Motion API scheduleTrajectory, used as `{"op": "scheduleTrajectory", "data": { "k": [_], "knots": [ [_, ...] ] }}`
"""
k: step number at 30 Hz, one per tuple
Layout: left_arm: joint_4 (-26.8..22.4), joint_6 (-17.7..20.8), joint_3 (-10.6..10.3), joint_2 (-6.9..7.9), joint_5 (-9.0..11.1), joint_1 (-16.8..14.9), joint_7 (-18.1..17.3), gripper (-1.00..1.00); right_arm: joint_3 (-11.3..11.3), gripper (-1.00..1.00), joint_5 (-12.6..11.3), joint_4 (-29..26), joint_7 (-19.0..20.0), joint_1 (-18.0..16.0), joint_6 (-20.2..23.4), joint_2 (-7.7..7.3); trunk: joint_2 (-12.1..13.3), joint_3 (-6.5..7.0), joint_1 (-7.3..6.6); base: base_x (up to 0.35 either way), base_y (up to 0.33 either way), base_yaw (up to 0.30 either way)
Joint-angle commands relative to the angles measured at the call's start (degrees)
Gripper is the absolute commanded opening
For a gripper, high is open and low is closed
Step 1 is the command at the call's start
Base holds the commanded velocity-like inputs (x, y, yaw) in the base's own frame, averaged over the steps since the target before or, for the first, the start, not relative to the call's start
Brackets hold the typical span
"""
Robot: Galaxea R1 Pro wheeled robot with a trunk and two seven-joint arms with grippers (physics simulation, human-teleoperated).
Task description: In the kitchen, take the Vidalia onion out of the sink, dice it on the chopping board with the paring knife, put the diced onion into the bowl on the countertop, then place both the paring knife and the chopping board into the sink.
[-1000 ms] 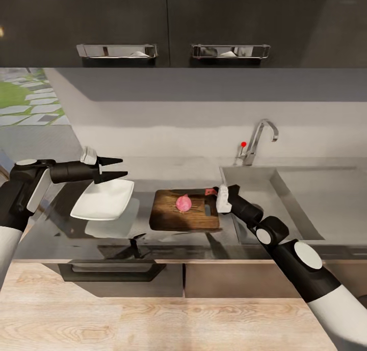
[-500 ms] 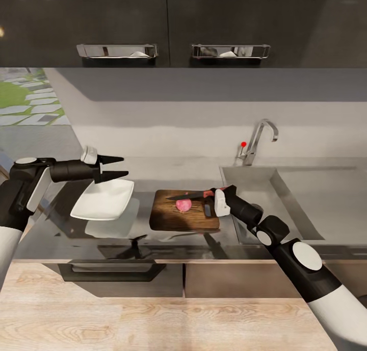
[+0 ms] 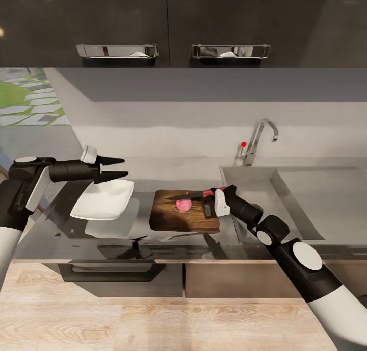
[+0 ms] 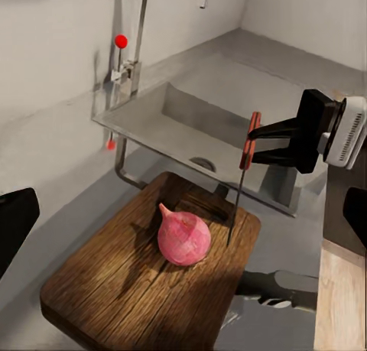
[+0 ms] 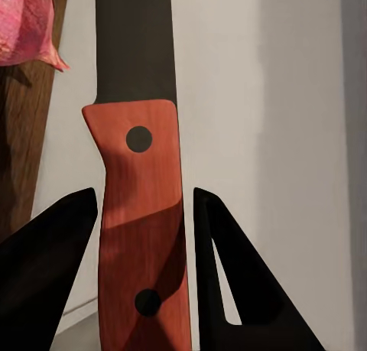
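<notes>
The pink Vidalia onion [image 3: 183, 205] [image 4: 183, 238] lies whole on the brown chopping board [image 3: 173, 219] [image 4: 115, 290], just left of the sink [image 3: 265, 195] [image 4: 191, 129]. My right gripper [image 3: 211, 193] [image 4: 257, 141] [image 5: 145, 194] is shut on the red handle of the paring knife [image 3: 189, 194] [image 4: 248, 141] [image 5: 141, 236]. The dark blade reaches over the board along the onion's near side; I cannot tell whether it touches. My left gripper [image 3: 116, 168] hangs open and empty above the far edge of the white bowl [image 3: 104, 200] on the countertop [image 3: 61, 228].
A chrome tap [image 3: 259, 139] with a red knob [image 3: 243, 144] [image 4: 120, 40] stands behind the sink. Dark wall cabinets [image 3: 173, 24] hang overhead. The counter's front edge [image 3: 153, 260] runs above dark drawers, with a wooden floor [image 3: 153, 320] below.
My right gripper turned slightly, swinging the knife blade out along the onion's near side. Over the last half second nothing moved. The left arm stayed still.
</notes>
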Motion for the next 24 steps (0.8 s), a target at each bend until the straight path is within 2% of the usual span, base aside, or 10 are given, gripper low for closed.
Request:
{"op": "scheduleTrajectory", "data": {
  "k": [1,17,21,24],
  "knots": [
    [0.0,0.8,-0.2,0.07,0.4,-0.1,0.0,1.0,0.0,-1.0,0.4,-0.1,0.1,-0.1,-0.1,-0.03,-0.1,-0.11,0.03,0.0,0.0,0.0],
    [-0.3,1.7,0.0,0.19,0.5,-0.1,-0.6,1.0,-0.2,-1.0,0.4,-0.2,0.1,-0.1,-0.1,-0.03,-0.1,-0.11,0.03,0.0,0.0,0.0],
    [-1.1,1.7,0.0,0.19,0.5,-0.1,-2.1,1.0,-1.0,-1.0,0.4,-0.2,0.1,-0.1,-0.1,-0.03,-0.1,-0.11,0.03,0.0,0.0,0.0],
    [-1.4,1.5,0.0,0.23,0.5,-0.1,-5.0,1.0,-1.8,-1.0,0.4,-0.2,0.1,-0.1,-0.1,-0.03,-0.1,-0.11,0.03,0.0,0.0,0.0]
  ]
}}
